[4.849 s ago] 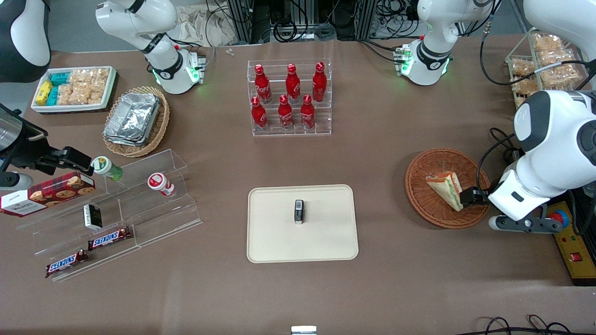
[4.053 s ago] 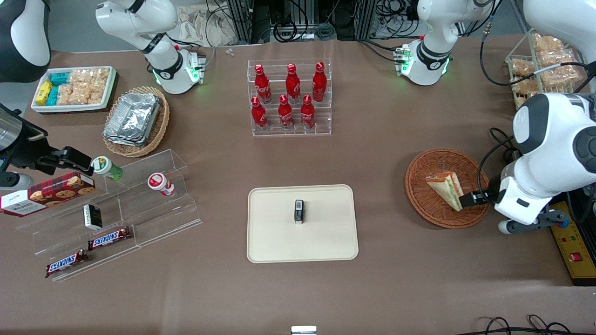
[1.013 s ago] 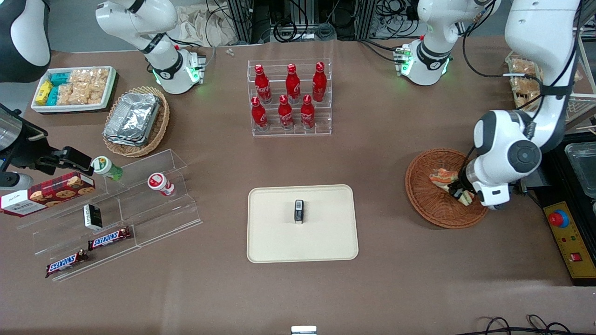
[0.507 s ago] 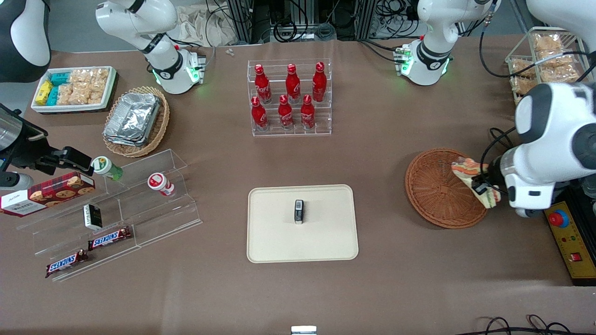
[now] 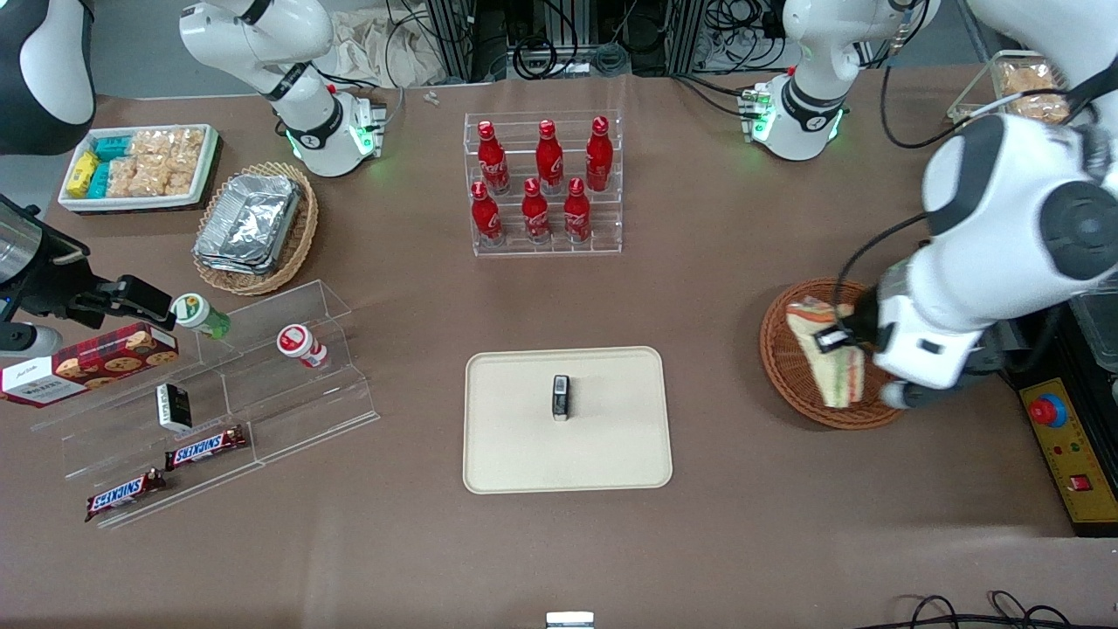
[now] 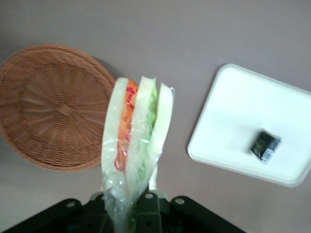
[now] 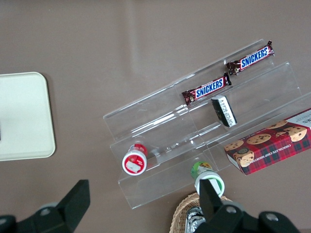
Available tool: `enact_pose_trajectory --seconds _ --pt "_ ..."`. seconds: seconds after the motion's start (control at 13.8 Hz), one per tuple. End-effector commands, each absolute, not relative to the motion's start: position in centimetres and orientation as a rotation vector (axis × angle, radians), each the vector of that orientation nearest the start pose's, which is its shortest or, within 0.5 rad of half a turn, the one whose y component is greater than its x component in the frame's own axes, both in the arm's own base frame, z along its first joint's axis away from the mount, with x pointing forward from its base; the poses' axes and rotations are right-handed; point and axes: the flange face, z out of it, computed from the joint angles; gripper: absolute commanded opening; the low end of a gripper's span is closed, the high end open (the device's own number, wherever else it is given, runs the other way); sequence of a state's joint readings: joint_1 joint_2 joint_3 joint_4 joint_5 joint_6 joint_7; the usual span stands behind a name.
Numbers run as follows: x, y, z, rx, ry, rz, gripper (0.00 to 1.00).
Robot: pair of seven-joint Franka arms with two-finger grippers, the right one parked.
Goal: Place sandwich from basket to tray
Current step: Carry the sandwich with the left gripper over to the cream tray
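My left gripper [image 5: 834,339] is shut on the wrapped sandwich [image 5: 825,358], a pale wedge with green and orange-red filling, and holds it up in the air over the reddish-brown basket [image 5: 790,367]. In the left wrist view the sandwich [image 6: 136,141] hangs out from the gripper [image 6: 131,206], with the bare basket [image 6: 53,104] below it to one side and the beige tray [image 6: 233,131] to the other. The tray [image 5: 524,437] lies flat toward the table's middle.
A small dark packet [image 5: 561,397] lies on the tray, also seen in the wrist view as the packet [image 6: 265,145]. A clear rack of red bottles [image 5: 541,183] stands farther from the front camera. A yellow control box [image 5: 1070,454] sits at the working arm's end.
The gripper took hold of the sandwich in the basket and lifted it. In the last half second it swung with the sandwich from the basket's outer rim back over the basket, toward the tray.
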State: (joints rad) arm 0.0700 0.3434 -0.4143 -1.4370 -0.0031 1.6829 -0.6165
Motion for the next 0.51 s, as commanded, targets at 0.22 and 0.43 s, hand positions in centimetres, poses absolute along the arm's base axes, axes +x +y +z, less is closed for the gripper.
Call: enact_pose_trajectory --seconds 0.22,0.43 --pt "62.4 -27.5 42.7 -3.192 -0.048 0.306 0.00" --pt "61.8 -31.3 40.3 -3.206 0.062 0.261 0.00"
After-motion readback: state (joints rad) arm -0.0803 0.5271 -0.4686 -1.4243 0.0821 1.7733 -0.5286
